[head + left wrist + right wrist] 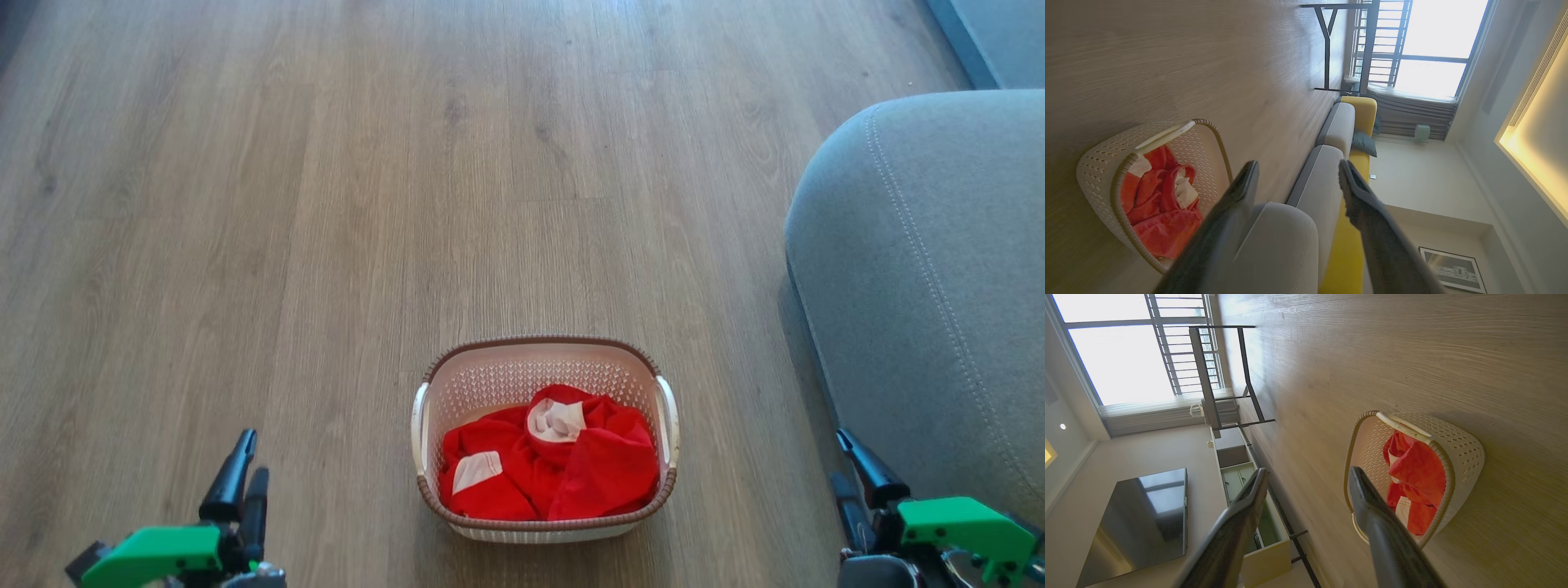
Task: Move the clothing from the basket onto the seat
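The left gripper hangs spread and empty; the clothing lies heaped in the basket on the floor; the right gripper, spread too, waits by the seat. Tangled garments may well drag the light basket up

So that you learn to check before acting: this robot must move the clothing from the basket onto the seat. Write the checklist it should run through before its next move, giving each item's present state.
1. Clothing inside the basket: ok, a bunched red heap.
2. Basket upright on the floor: ok.
3. Seat in view, to the basket's right: ok.
4. Left gripper and right gripper open and holding nothing: ok.
5. A gripper above the clothing: not ok; they sit one on each side of the basket, apart from it.
6. Number of garments in the heap: cannot tell.
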Robot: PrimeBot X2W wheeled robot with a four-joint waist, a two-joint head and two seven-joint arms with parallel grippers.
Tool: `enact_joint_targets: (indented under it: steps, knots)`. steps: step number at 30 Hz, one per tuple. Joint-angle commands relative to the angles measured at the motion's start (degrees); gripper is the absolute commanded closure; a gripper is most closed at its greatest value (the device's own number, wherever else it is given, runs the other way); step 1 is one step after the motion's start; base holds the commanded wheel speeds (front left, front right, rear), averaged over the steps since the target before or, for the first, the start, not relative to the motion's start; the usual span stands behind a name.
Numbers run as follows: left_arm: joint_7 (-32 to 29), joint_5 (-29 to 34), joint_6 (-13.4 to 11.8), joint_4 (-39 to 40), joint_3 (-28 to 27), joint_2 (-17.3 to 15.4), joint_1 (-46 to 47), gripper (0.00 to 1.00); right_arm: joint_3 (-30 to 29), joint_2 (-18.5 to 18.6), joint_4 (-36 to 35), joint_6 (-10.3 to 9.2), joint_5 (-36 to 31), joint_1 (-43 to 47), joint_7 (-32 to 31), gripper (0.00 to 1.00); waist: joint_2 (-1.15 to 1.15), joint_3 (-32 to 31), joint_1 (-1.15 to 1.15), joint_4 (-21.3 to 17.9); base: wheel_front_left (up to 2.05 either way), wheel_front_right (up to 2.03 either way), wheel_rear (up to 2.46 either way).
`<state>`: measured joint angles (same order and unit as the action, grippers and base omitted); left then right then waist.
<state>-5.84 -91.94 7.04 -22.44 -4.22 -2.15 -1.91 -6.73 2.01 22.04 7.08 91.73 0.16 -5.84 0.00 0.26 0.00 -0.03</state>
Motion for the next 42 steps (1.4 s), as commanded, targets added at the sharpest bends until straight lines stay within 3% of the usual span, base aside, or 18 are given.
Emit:
enact_joint_targets:
  steps: [1,22,42]
  knots:
    - [0.6,0.4,0.0,1.6,-0.1,-0.3,3.7,0.0,0.5,0.4,-1.8,0.02,-0.7,-3.1,0.6,0.0,0.0,0.0,0.0,0.0,0.0,0.0,0.0]
    - [4.4,7.2,0.1,0.9,1.4,-1.8,7.6,0.0,5.3,2.4,-0.7,0.09,-6.6,-8.5,4.5,0.0,0.0,0.4,0.0,-0.1,0.0,0.0,0.0]
    - [7.9,30.9,0.2,1.4,-0.6,-1.9,11.0,0.0,7.3,2.8,-0.5,0.16,-27.2,-13.2,8.0,0.0,0.0,1.0,0.0,-0.5,0.0,0.0,0.0]
